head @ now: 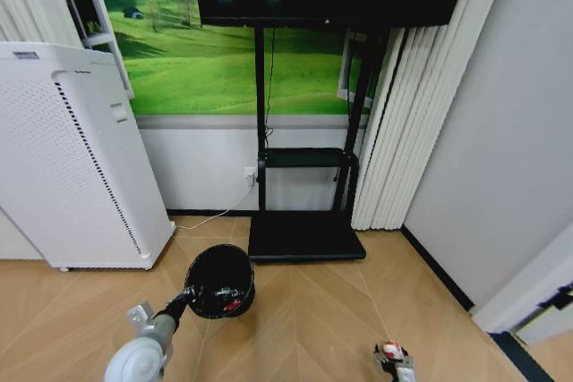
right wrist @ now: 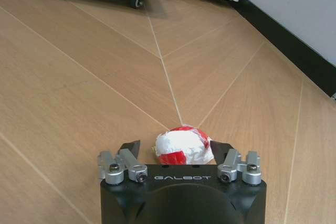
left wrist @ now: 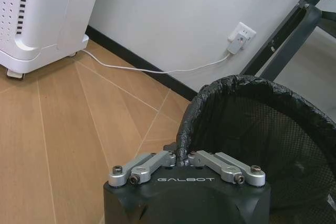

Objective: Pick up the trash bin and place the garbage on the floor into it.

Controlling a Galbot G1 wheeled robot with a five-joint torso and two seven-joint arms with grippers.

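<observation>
Right gripper sits low over the wood floor, nearest to the robot, fingers apart, one either side of a white-and-red crumpled scrap. Whether the pads touch the scrap cannot be told; it looks bracketed, not yet squeezed. In the head view the same gripper shows near the bottom edge, right of centre, with the scrap at its tips.

Scrap, by judgement: very light, soft, crushable. It should give under the fingers rather than slip. Best taken across its middle, the widest bulge, with a gentle close. Not fragile.

Left gripper is farther forward on the left, pinched together on the near rim of the trash bin. One finger seems inside the rim and one outside, with the black liner folded over the edge between them. Head view: the bin is held by the left gripper; lifted or resting on the floor cannot be told. Something red lies inside at the bottom.

Bin, by judgement: light wire mesh, stiff enough to carry by the rim, but a one-sided rim hold lets it tilt, and the liner film could slide.

Beyond, a white air purifier stands on the left against the wall, and a black TV stand base sits centre, well apart from both grippers
</observation>
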